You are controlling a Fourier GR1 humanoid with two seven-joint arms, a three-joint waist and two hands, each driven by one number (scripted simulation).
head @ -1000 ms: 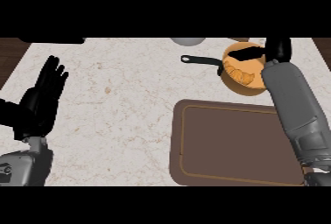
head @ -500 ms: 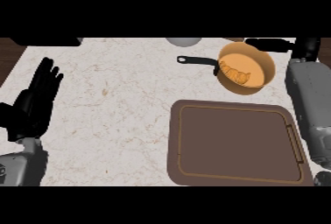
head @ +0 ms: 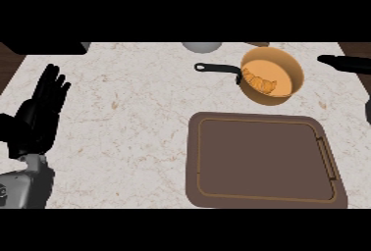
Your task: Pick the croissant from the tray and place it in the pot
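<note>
Sitting inside the orange round pot (head: 272, 73) w/ black handle at 1 o'clock, the golden croissant (head: 261, 85) looks placed, brown rectangular tray (head: 264, 164) bare, black right hand (head: 346, 63) w/ fingers straight at 2 o'clock, black left hand (head: 38, 115) resting open at 9 o'clock.

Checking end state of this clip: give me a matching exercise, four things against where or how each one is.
Things:
1. croissant
2. tray
3. left hand
4. pot

States:
A. open, fingers up, at the view's left edge
B. orange, black handle pointing left
C. lying inside the pot
D. brown, nothing on it

Pairs: 1-C, 2-D, 3-A, 4-B
</note>
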